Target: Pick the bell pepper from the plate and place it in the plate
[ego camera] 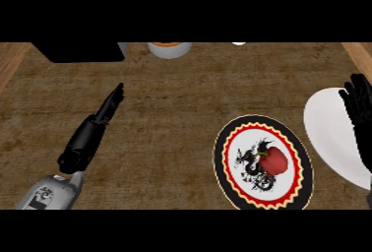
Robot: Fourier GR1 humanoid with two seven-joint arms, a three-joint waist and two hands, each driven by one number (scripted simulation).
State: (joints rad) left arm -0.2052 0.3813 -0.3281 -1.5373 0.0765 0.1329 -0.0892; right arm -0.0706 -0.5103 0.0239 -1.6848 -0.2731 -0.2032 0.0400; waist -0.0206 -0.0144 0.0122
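Nearest the lower edge, the grey left forearm is seen coming in at the left. Its black left hand (pixel 91 133) is stretched flat over the bare counter (pixel 181 98), fingers straight and together, with nothing held. It lies well apart from both plates.

A little further in and to the right, the red bell pepper (pixel 277 161) is found on a patterned plate (pixel 222 162) with a black rim, a red zigzag ring and a dark figure on its white centre. The pepper sits just right of that centre. It is not yet touched by either hand.

Just beside this plate, at the right edge, a plain white plate (pixel 327 123) is partly hidden by the right hand (pixel 361 118), which rests open with fingers extended.

The pepper may be expected to be light, fairly stiff and hollow, with a smooth skin that could slip. It is probably best taken round its widest part, with fingers and thumb on opposite sides.

At the far edge a black box (pixel 80 51) and a pale cup (pixel 169 49) are seen.
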